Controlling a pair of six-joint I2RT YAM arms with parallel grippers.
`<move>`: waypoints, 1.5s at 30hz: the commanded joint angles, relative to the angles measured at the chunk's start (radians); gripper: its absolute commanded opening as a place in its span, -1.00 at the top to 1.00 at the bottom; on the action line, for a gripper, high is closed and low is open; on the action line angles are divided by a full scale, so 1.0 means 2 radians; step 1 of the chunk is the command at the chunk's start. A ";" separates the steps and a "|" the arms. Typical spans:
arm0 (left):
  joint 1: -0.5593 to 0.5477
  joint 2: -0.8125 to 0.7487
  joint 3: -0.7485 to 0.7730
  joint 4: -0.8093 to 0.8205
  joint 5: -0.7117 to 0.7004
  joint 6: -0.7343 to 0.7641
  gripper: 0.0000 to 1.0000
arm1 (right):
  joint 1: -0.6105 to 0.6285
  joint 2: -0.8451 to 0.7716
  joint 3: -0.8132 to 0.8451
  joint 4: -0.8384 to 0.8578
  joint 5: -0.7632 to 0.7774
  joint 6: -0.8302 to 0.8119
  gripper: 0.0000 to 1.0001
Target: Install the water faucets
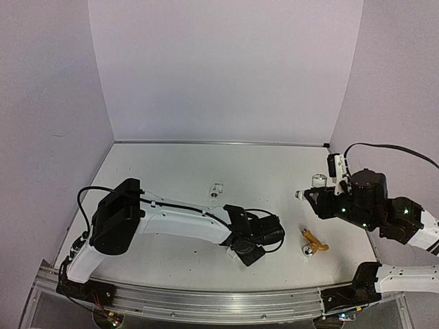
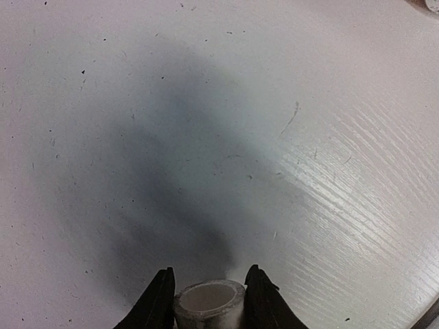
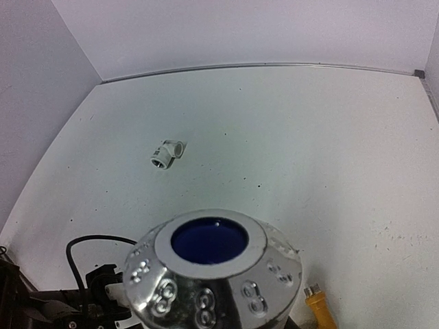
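My right gripper (image 1: 309,197) is shut on the white faucet and holds it above the table at the right. The faucet's silvery end (image 1: 299,195) points up. In the right wrist view that silvery end (image 3: 209,264), with a blue centre, fills the bottom and hides my fingers. The yellow-gold faucet (image 1: 314,242) lies on the table below the right gripper and also shows in the right wrist view (image 3: 319,306). My left gripper (image 2: 209,271) is shut on a stubby white pipe fitting (image 2: 209,303), low over the table's near middle (image 1: 248,255).
A second white elbow fitting (image 1: 217,190) lies alone on the table's middle and also shows in the right wrist view (image 3: 167,153). Walls enclose the white table (image 1: 171,164) at the back and on both sides. A metal rail (image 1: 206,301) runs along the near edge.
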 commanded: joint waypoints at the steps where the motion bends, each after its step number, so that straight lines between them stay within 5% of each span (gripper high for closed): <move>1: -0.002 -0.022 -0.007 -0.010 -0.035 0.011 0.54 | 0.003 0.004 0.018 0.027 0.001 0.002 1.00; 12: 0.030 -0.102 -0.066 0.048 -0.001 0.022 0.82 | 0.003 0.025 0.030 0.035 -0.005 0.000 1.00; 14: 0.054 -0.143 -0.106 0.106 0.050 0.021 0.84 | 0.003 0.029 0.034 0.036 -0.008 -0.001 1.00; 17: 0.105 -0.246 -0.228 0.274 0.231 0.018 0.86 | 0.003 0.032 0.035 0.037 -0.010 -0.002 1.00; 22: 0.168 -0.310 -0.362 0.478 0.458 -0.029 0.88 | 0.003 0.041 0.036 0.046 -0.017 0.001 1.00; 29: 0.201 -0.263 -0.450 0.766 0.609 -0.155 0.90 | 0.003 0.053 0.031 0.058 -0.030 0.008 1.00; 37: 0.206 -0.151 -0.451 0.904 0.655 -0.202 0.89 | 0.003 0.065 0.031 0.064 -0.039 0.014 1.00; 45: 0.207 -0.064 -0.418 0.916 0.655 -0.227 0.88 | 0.003 0.069 0.029 0.066 -0.040 0.017 1.00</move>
